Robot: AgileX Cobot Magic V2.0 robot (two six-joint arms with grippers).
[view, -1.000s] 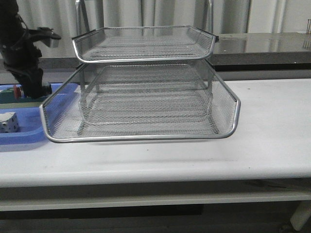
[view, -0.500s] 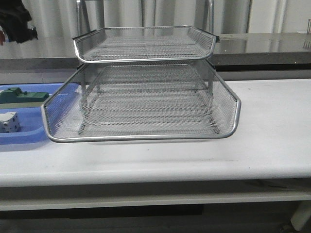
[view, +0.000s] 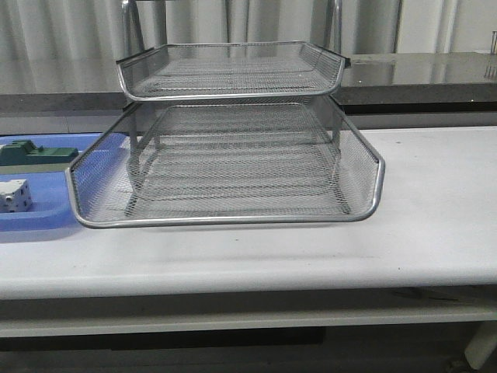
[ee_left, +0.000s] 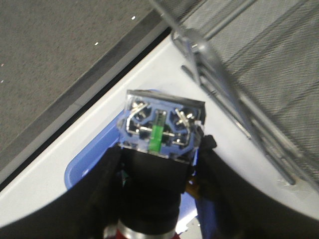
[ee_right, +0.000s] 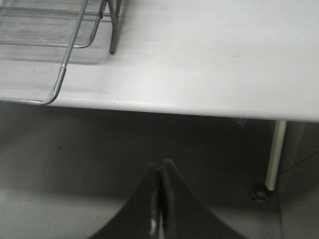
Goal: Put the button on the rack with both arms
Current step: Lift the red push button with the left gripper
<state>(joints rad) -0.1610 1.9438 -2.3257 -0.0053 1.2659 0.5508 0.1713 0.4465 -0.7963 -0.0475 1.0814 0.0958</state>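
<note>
My left gripper [ee_left: 159, 199] is black; the button [ee_left: 160, 130] in it shows a blue-tinted clear block, green strip, red head; silver mesh rack [view: 233, 159]; blue tray [view: 35, 217]; white table [view: 419, 233]

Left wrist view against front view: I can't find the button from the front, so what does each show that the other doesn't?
Only the left wrist view shows the button, clamped between the left gripper fingers with its clear rear block facing the camera, above the blue tray's corner. Only the front view shows the whole rack, two tiers clearly visible and holding nothing, plus the white cube and green block in that tray; neither arm appears there. Both show the rack, blue tray and white table.
</note>
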